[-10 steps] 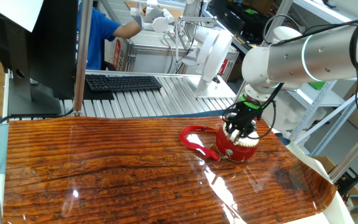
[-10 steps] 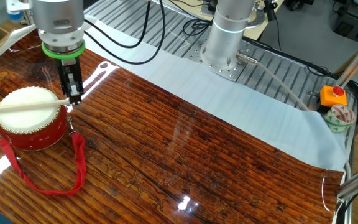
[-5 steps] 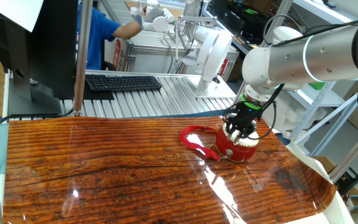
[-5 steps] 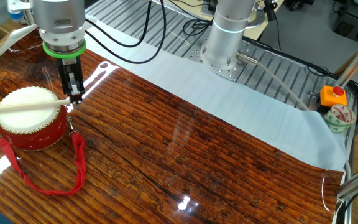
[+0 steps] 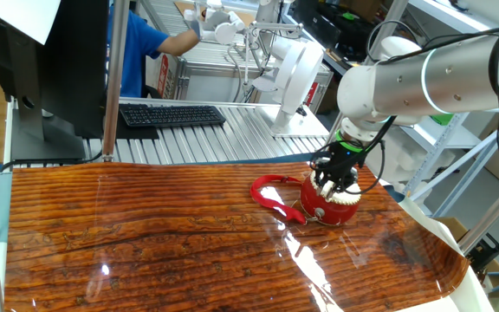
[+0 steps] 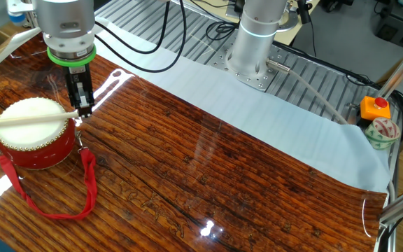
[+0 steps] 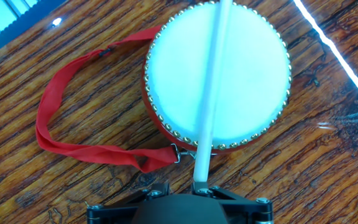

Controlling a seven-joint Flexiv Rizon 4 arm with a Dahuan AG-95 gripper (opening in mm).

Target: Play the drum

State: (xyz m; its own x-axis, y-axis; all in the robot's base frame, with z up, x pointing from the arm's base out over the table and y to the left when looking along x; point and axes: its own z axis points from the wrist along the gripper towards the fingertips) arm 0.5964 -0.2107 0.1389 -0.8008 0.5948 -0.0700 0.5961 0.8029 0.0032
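a: how's the arm set?

b: in one fixed view the white arm reaches in from the right, forearm sloping down toward 8 o'clock, and the wrist drops so the gripper points straight down over the far right part of the wooden table.

a: and the hand itself?

b: nearly closed, its black fingers pinched on the end of a pale drumstick (a thin, cream-coloured rod). the stick runs out level from the fingers and lies across the white head of the drum.

a: where's the drum?

b: upright on the table, just beside the gripper. in the other fixed view it sits at about 8 o'clock from the fingers, close to the table's left edge, with its red ribbon strap looping out on the wood toward 5 o'clock.

a: what does each camera add?

b: the first fixed view hides most of the drum behind the gripper; only its red side and the strap trailing to 9 o'clock show. it does show a keyboard beyond the table. the other fixed view shows the arm's base bolted to the metal bench, and a red button box at the far right. the hand view looks straight down on the drum: the drumstick crosses the head from 6 to 12 o'clock, gold studs ring the rim, and the strap curls off at 9 o'clock, clipped to the shell by a small metal ring. the fingertips there show along the picture's bottom edge.
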